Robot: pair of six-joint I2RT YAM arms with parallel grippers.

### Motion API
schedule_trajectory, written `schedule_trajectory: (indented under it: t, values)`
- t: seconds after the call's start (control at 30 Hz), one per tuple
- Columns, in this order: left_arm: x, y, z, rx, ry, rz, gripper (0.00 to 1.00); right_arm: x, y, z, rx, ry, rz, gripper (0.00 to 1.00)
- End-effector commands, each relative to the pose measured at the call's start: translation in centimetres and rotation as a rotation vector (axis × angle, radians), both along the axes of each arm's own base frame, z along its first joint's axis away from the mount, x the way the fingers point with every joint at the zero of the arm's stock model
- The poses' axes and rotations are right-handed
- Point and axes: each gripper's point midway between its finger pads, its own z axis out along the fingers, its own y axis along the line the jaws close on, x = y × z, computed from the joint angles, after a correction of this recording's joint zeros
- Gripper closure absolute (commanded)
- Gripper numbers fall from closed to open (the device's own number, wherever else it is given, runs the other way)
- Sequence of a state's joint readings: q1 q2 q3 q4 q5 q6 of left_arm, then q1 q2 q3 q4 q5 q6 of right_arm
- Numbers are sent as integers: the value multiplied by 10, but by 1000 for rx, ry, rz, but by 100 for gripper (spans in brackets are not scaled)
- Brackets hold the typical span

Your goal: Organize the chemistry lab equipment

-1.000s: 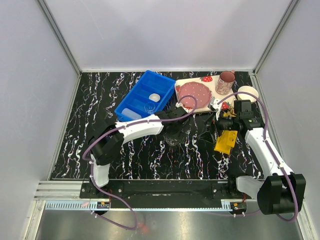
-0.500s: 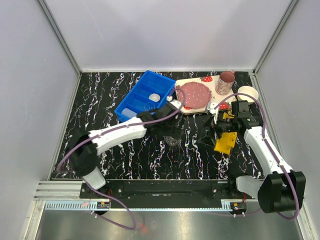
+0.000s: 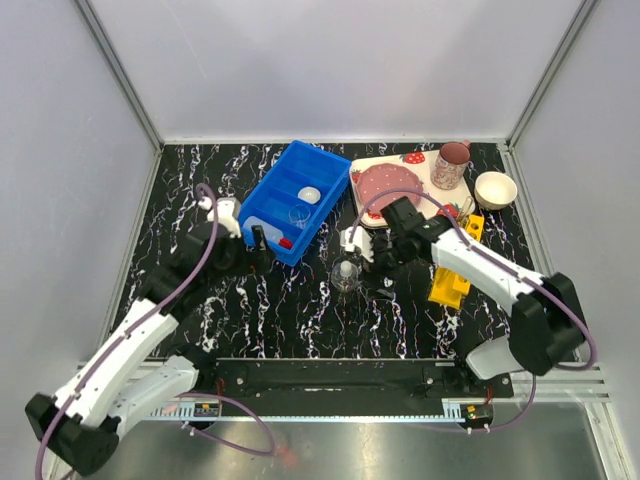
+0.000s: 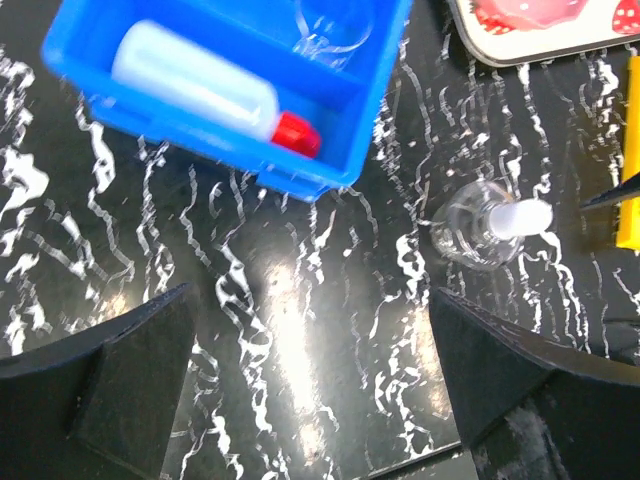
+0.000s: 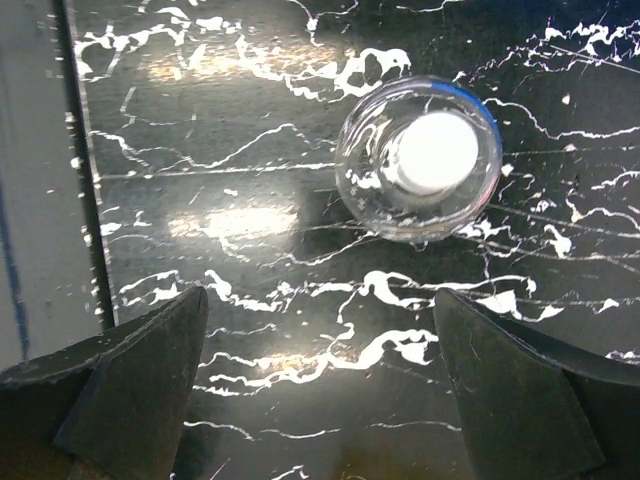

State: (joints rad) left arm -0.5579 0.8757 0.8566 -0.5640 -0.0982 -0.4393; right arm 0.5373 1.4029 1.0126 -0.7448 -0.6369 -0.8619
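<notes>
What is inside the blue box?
The blue box holds a white squeeze bottle lying on its side, a small clear beaker and a tiny white dish. Whatever lies under the bottle is covered.

The tool (image 4: 315,330) hangs over the marbled surface (image 4: 120,230), its two dark fingers (image 4: 130,370) spread wide. Ahead, a blue bin (image 4: 330,170) holds a bottle (image 4: 190,85) lying on its side, red nozzle (image 4: 296,134) toward the bin's right wall, with a beaker (image 4: 333,20) in the next compartment. Right of the bin, apart from it, a second beaker (image 4: 470,225) stands with a white piece (image 4: 520,218) in it. A yellow rack (image 4: 630,190) edges the right border, and a tray (image 4: 540,20) corner shows at the top.
</notes>
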Motion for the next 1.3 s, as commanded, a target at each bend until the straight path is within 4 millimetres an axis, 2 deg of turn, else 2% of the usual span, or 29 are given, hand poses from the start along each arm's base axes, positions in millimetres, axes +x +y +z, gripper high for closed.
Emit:
schedule_trajectory:
  t: [0.0, 0.03, 0.07, 0.1, 0.13, 0.27, 0.4, 0.7, 0.97, 1.1, 1.2, 1.27]
  values:
    - [-25, 27, -16, -19, 14, 38, 1, 28, 20, -1, -103, -100, -40, 0]
    - [-29, 30, -20, -24, 23, 45, 1, 29, 24, -10, -128, -80, -43, 0]
    - [-34, 32, -19, -40, 12, 54, 1, 31, 33, -10, -140, -90, -46, 0]
    - [-38, 34, -27, -53, 32, 74, 1, 33, 38, -13, -150, -91, -49, 0]
    - [-39, 38, -29, -57, 32, 95, 1, 34, 41, -21, -176, -79, -53, 0]
    - [-41, 45, -11, -82, -36, 124, 1, 44, 56, -28, -222, -103, -89, 0]
    - [-40, 56, -3, -46, -68, 154, 1, 51, 57, -38, -259, -117, -121, 0]
    - [-38, 55, -7, -43, -77, 150, 1, 55, 64, -60, -311, -97, -127, 0]
    - [-38, 54, -8, -53, -87, 146, 1, 60, 67, -69, -324, -80, -156, 0]
    - [-37, 51, -8, -62, -87, 135, 1, 58, 66, -73, -329, -66, -159, 3]
    - [-36, 48, -10, -62, -78, 125, 1, 58, 70, -72, -321, -59, -160, 10]
    - [-36, 47, -11, -63, -74, 123, 1, 57, 70, -74, -327, -47, -163, 19]
